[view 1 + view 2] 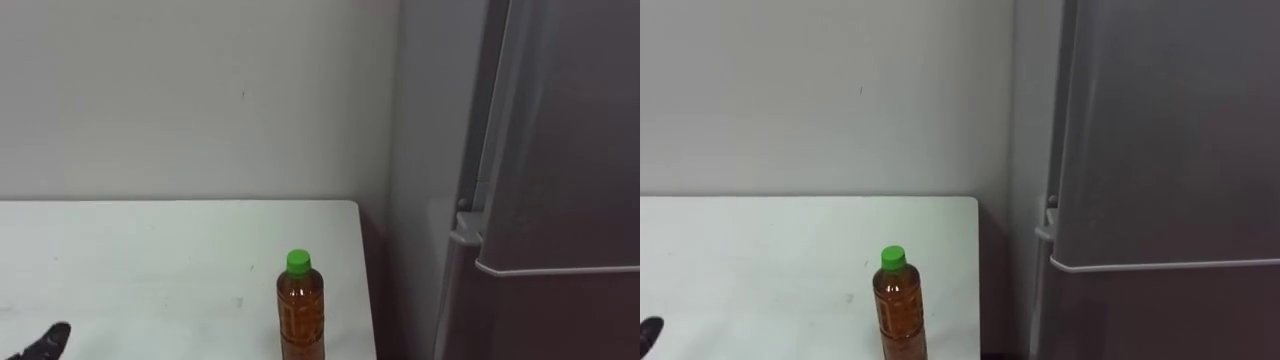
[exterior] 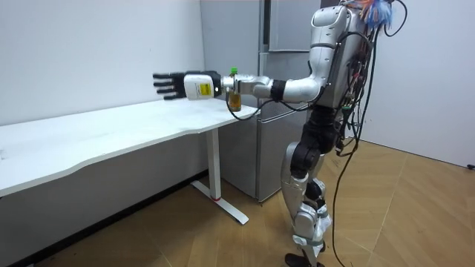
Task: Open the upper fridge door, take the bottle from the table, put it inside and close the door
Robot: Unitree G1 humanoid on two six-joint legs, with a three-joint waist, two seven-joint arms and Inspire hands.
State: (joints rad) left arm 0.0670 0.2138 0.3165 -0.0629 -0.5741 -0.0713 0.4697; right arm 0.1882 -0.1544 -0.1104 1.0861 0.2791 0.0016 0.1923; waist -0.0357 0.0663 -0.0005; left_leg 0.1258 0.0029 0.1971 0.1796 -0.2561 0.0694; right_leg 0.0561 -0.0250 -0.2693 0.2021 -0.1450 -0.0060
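Room view gives us the left hand (image 2: 172, 84) best: held out above the white table (image 2: 89, 137), fingers straight and spread, holding nothing. In the left eye view we catch only a dark fingertip of it at the lower left corner (image 1: 50, 342), over the tabletop. The bottle (image 1: 300, 312), with amber liquid and a green cap, stands upright on the table near its right edge, well apart from that fingertip. In the room view we see the bottle (image 2: 234, 98) just behind the outstretched forearm; we cannot tell if they touch. The grey fridge (image 1: 560, 150) stands just right of the table, doors closed. We see the robot standing upright by the fridge, at the table's end.
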